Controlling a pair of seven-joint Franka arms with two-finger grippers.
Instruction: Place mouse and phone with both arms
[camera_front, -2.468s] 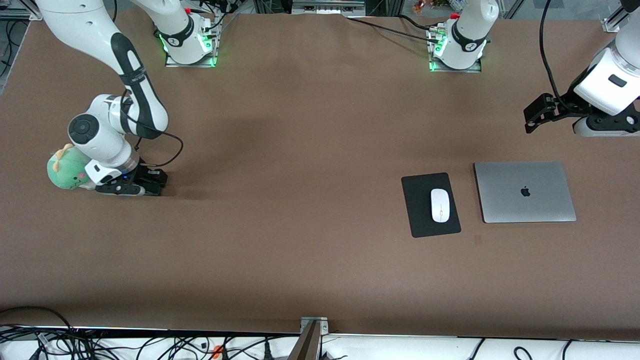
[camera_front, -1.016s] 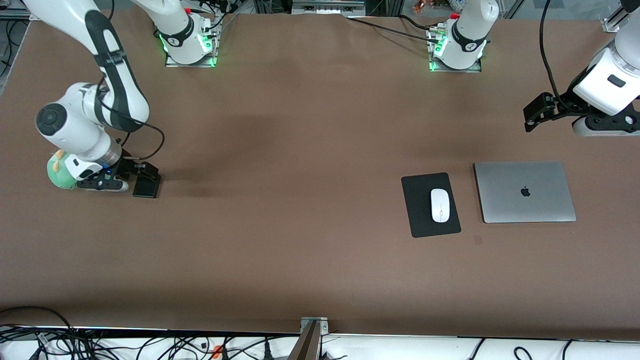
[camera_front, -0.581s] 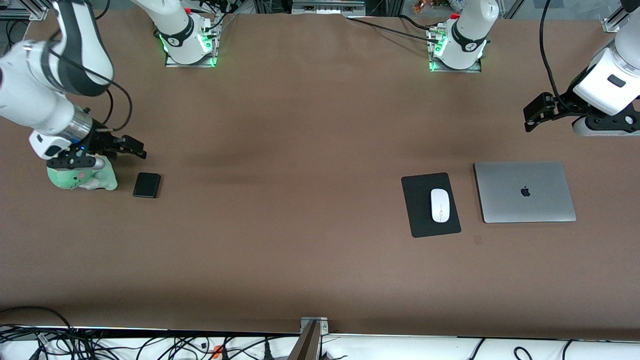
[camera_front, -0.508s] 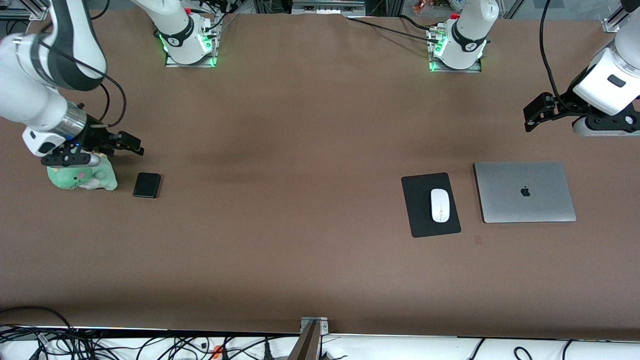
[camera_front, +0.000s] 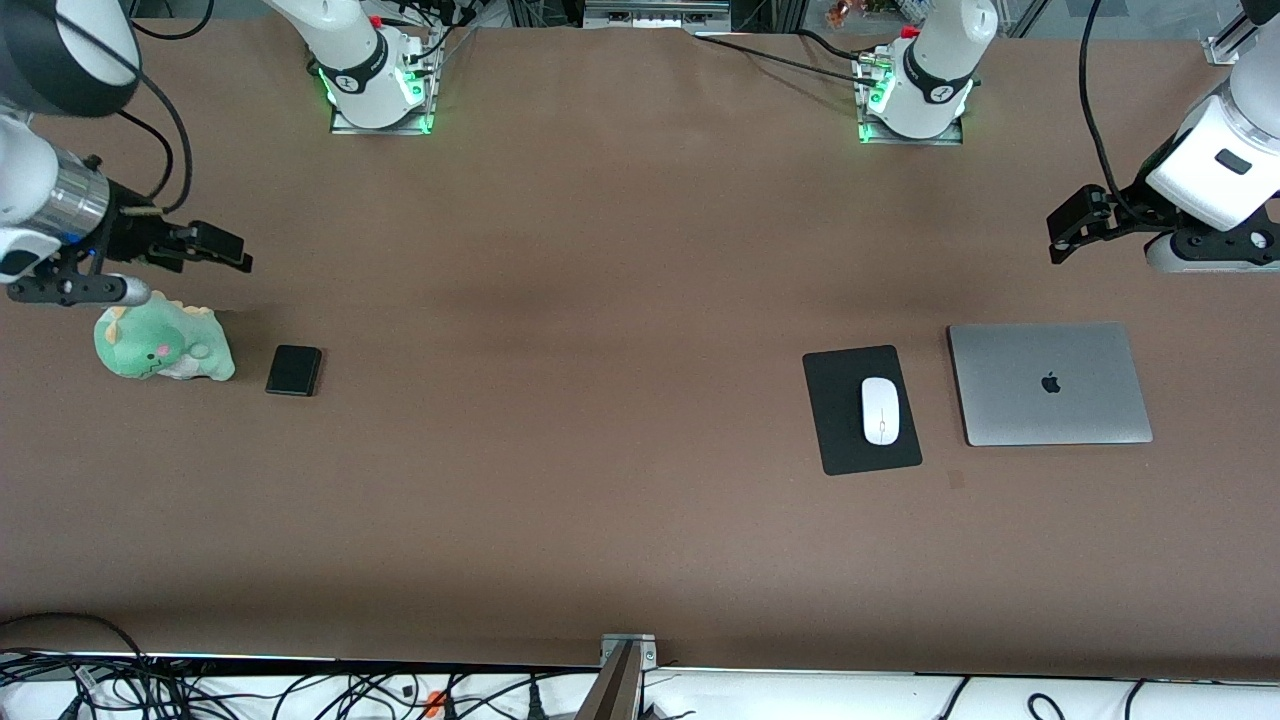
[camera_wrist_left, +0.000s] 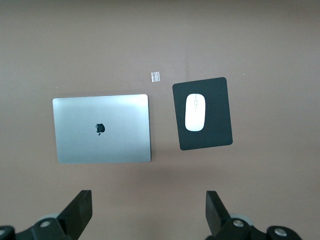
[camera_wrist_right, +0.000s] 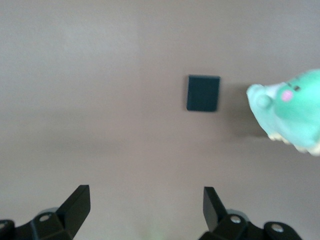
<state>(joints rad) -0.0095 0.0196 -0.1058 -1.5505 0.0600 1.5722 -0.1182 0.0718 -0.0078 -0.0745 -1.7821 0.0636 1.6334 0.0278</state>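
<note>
From the front, the mouse lies on a black mouse pad, just beside a grey laptop, toward the left arm's end of the table. It looks smooth, shiny and light, so it could slip; its two long sides look like the best place to pinch it. The phone lies flat on the table just beside a green plush toy, at the right arm's end. It looks thin and stiff — the short way across its edges seems the way to take it. The right gripper is up over bare table and holds nothing. The left gripper waits over the table top, empty too.

In the left wrist view, the left gripper's fingers stand wide apart, with the mouse and laptop well below them.

In the right wrist view, the right gripper's fingers are spread wide as well — the phone and toy lie untouched on the table.
</note>
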